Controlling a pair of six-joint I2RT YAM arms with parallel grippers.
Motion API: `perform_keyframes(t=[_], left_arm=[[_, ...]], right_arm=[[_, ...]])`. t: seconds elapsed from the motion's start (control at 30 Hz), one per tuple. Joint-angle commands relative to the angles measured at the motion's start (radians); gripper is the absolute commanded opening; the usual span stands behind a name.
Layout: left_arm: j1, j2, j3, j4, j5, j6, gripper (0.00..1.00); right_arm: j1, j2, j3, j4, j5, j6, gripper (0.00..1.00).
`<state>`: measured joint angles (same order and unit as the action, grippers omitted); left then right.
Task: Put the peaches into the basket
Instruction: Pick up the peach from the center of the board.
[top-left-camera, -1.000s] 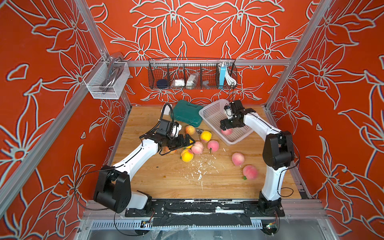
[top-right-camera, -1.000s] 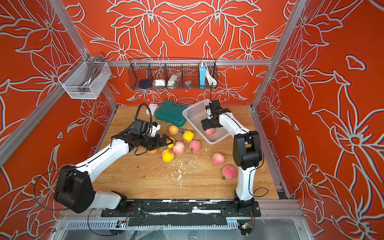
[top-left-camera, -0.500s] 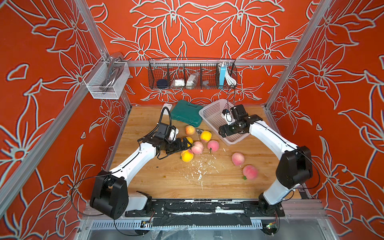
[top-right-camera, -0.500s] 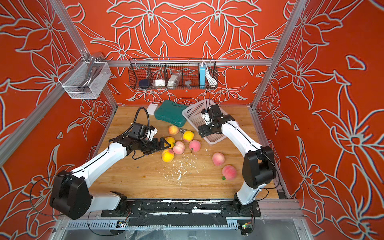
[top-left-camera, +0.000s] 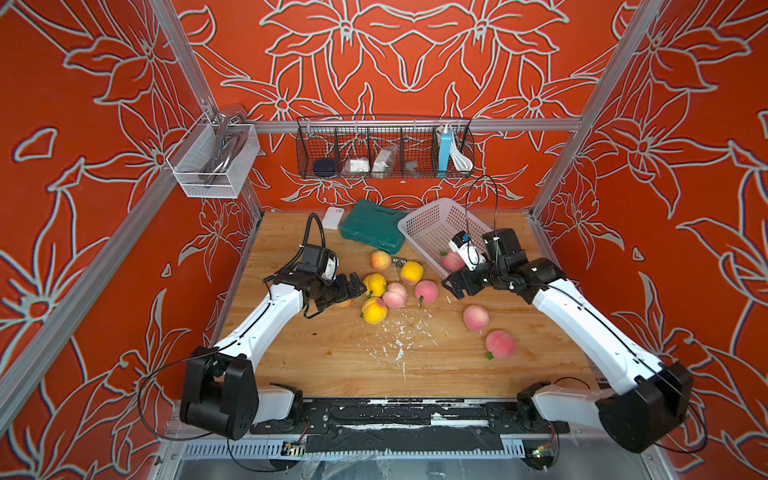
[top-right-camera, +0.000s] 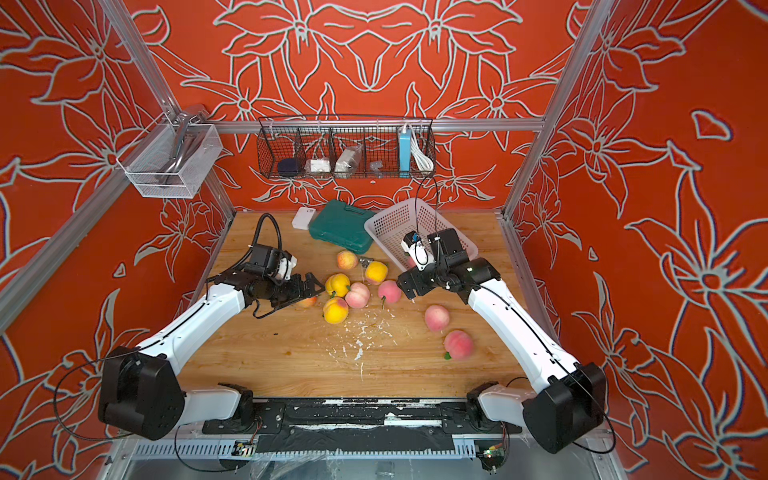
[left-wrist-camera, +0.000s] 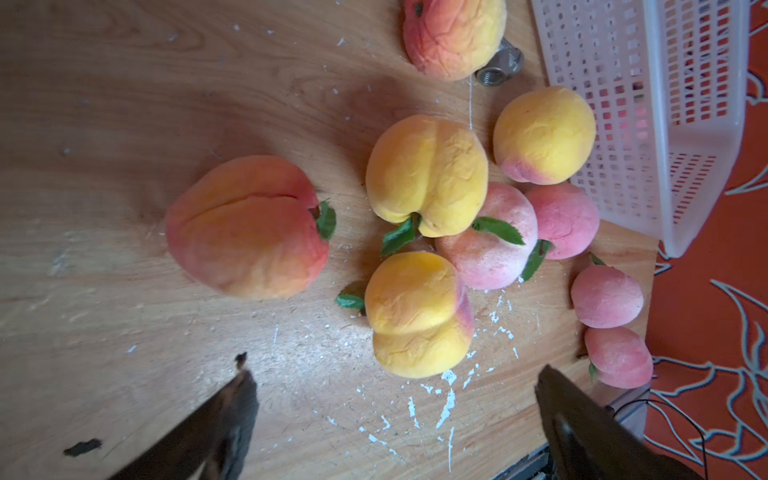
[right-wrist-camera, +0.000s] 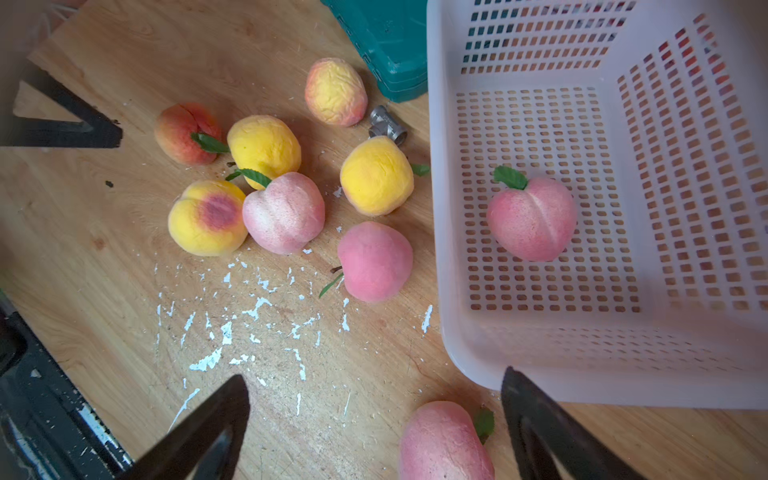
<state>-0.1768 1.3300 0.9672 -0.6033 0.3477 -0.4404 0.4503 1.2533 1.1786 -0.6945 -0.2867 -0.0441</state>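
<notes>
The pale basket (top-left-camera: 432, 222) stands at the back right of the table, and one pink peach (right-wrist-camera: 532, 218) lies in it. Several peaches lie bunched at mid-table: yellow ones (top-left-camera: 376, 284), a pale pink one (top-left-camera: 395, 295) and a pink one (top-left-camera: 427, 291). Two more pink peaches (top-left-camera: 476, 317) lie nearer the front right. My left gripper (top-left-camera: 353, 289) is open just left of the bunch. An orange-red peach (left-wrist-camera: 249, 226) and a yellow one (left-wrist-camera: 419, 316) lie ahead of its fingers. My right gripper (top-left-camera: 451, 289) is open outside the basket's near corner, above a pink peach (right-wrist-camera: 444, 440).
A green case (top-left-camera: 374, 226) and a small white box (top-left-camera: 333, 217) lie behind the peaches. A metal fitting (top-left-camera: 399, 262) lies among them. White flakes (top-left-camera: 399, 336) are scattered at mid-table. A black wire rack (top-left-camera: 384, 153) and a white mesh bin (top-left-camera: 212, 162) hang on the walls.
My right gripper has come out from over the basket toward the table's middle, with its jaws a little wider. The pink peach stays in the basket. The left gripper has drawn back left, off a yellow peach.
</notes>
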Motion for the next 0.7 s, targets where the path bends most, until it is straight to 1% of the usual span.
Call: perform_keyframes(t=[0.0, 0.17, 0.37, 0.67], left_arm=[[0.022, 0.037, 0.045, -0.056, -0.071, 0.033, 1.0], [0.049, 0.091, 0.07, -0.08, -0.129, 0.057, 1.0], [0.065, 0.186, 0.098, -0.073, -0.142, 0.073, 1.0], [0.065, 0.281, 0.141, -0.055, -0.177, 0.088, 1.0]], right_arm=[[0.008, -0.001, -0.014, 0.009, -0.056, -0.014, 0.97], [0.008, 0.02, -0.013, 0.027, -0.095, 0.018, 0.97], [0.011, 0.021, -0.02, 0.076, -0.137, 0.063, 0.99], [0.014, 0.051, -0.017, 0.093, -0.149, 0.07, 0.99]])
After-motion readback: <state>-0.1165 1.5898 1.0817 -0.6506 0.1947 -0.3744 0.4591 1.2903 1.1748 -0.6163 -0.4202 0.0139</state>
